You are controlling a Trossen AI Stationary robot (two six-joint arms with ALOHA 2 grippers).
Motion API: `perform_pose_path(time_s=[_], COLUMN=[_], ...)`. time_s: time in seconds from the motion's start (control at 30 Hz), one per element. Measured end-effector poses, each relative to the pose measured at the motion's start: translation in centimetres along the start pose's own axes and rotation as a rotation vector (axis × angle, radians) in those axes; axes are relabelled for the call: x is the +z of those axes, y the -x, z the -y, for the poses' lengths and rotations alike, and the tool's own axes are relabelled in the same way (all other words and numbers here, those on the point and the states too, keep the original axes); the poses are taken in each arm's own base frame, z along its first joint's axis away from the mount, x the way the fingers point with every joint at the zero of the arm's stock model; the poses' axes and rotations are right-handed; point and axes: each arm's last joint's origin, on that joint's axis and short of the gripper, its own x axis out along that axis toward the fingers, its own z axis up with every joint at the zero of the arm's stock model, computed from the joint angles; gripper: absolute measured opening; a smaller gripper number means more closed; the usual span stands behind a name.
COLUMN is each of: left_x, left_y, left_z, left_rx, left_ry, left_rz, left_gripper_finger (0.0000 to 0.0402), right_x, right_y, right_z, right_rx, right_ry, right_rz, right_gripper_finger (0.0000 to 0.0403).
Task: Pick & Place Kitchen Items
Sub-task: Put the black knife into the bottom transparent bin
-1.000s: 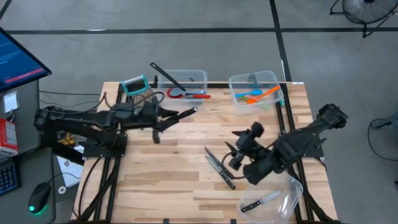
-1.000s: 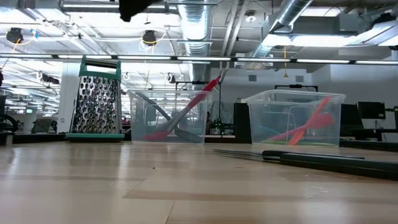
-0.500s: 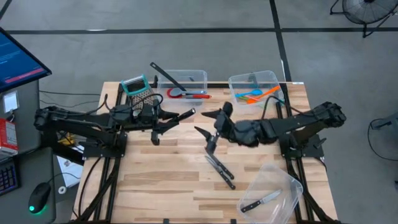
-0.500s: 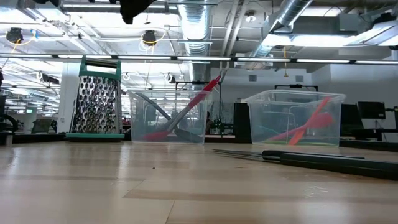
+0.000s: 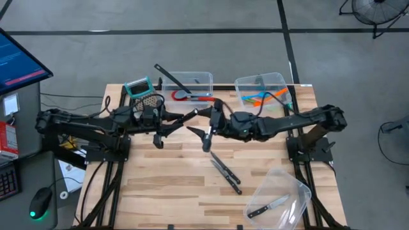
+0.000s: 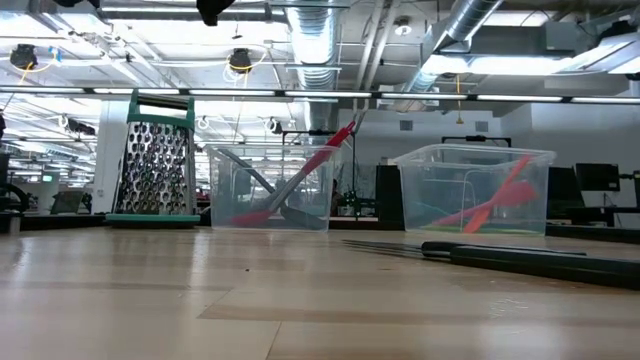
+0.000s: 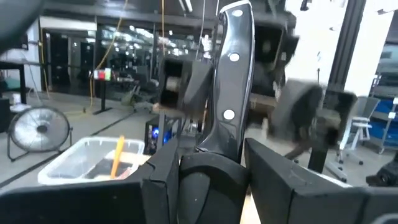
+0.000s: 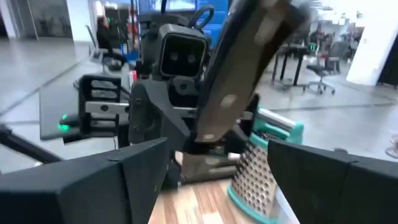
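Observation:
My left gripper (image 5: 182, 120) hangs over the table's middle, shut on a knife (image 5: 192, 115) with a black riveted handle (image 7: 231, 68). The handle points toward the table's right. My right gripper (image 5: 206, 126) has reached in level from the right and stands open. Its fingers (image 8: 127, 177) stand on either side of the handle's free end (image 8: 255, 62) with a gap showing. Two more knives (image 5: 225, 171) lie flat on the table, and another knife (image 5: 268, 206) lies in a tipped clear bin. My left gripper pinches the knife between its two fingers at the handle's lower end (image 7: 214, 146); the gripper hides whatever lies farther back. The fingers come level from the table's left, along the knife. The handle sticks out ahead of them, lifted clear of the table.
A teal-framed grater (image 5: 144, 92) stands at the far left. Two clear bins sit at the far edge: one (image 5: 203, 78) holds a red spatula and a black ladle, the other (image 5: 281, 80) coloured utensils. A tipped clear bin (image 5: 291, 191) lies at the near right.
My right gripper has swung from over the near right of the table toward the left, up to the knife in my left gripper. It has turned from slanting down to level, so its fingers now flank the handle's end. The knife stays held clear of the table.

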Motion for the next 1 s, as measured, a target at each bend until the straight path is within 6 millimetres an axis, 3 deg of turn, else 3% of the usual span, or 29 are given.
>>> perform_pose_path(time_s=[0.13, 0.47, 0.57, 0.73, 1.0], left_x=[-0.2, -0.8, -1.0, -1.2, -1.2], left_y=[-0.2, -0.8, -1.0, -1.2, -1.2], left_z=[0.0, 0.1, 0.1, 0.0, 0.0], left_rx=[0.000, 0.001, 0.002, 0.003, 0.001], left_ry=[-0.001, -0.018, -0.018, -0.031, -0.031], left_rz=[-0.007, -0.018, -0.024, -0.026, -0.022], left_gripper_finger=[0.0122, 0.0121, 0.0121, 0.0121, 0.0121], right_x=[-0.5, 0.1, 0.1, 0.0, 0.0], right_y=[-1.2, -1.6, -1.6, -1.6, -1.6], right_z=[0.2, 1.3, 1.3, 1.1, 1.1], right_rx=[0.006, 0.020, 0.016, 0.057, 0.060], right_ry=[0.005, 0.021, 0.033, 0.045, 0.053], right_rz=[0.054, 0.119, 0.116, 0.106, 0.104], right_gripper_finger=[0.0266, 0.0260, 0.0221, 0.0082, 0.0086])
